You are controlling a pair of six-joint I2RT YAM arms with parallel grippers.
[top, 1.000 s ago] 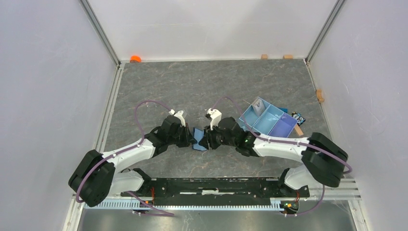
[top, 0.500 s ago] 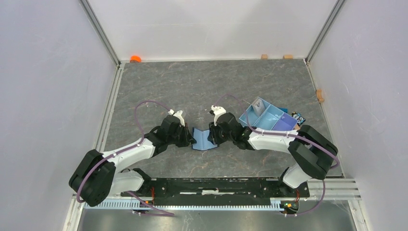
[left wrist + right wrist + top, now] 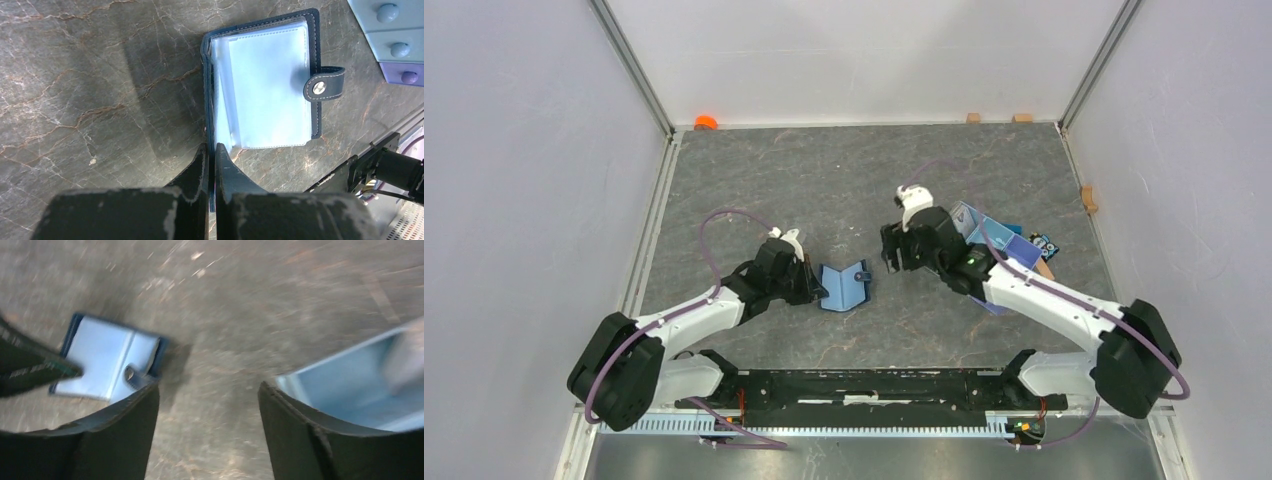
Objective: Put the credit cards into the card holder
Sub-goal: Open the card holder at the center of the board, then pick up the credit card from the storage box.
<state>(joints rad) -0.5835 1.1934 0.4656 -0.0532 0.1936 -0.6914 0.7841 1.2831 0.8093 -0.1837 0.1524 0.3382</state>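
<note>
The navy card holder (image 3: pixel 845 287) lies open on the table, light-blue pockets up, its snap tab to the right; it also shows in the left wrist view (image 3: pixel 265 85) and, blurred, in the right wrist view (image 3: pixel 107 360). My left gripper (image 3: pixel 816 288) is shut on the holder's left cover edge, jaws pinching it in the left wrist view (image 3: pixel 212 150). My right gripper (image 3: pixel 892 250) is open and empty, raised to the right of the holder (image 3: pixel 207 395). A pale grey card (image 3: pixel 964 218) leans in the tray's far compartment.
The light-blue and purple three-compartment tray (image 3: pixel 1007 240) sits right of centre, partly under my right arm; its blue wall shows in the right wrist view (image 3: pixel 345 385). Small blocks lie by the tray (image 3: pixel 1044 244), the back wall (image 3: pixel 706 122) and the right wall (image 3: pixel 1088 198).
My right gripper let go of the card holder's right flap and moved up and right toward the tray. The holder now lies spread open. My left gripper kept its hold.
</note>
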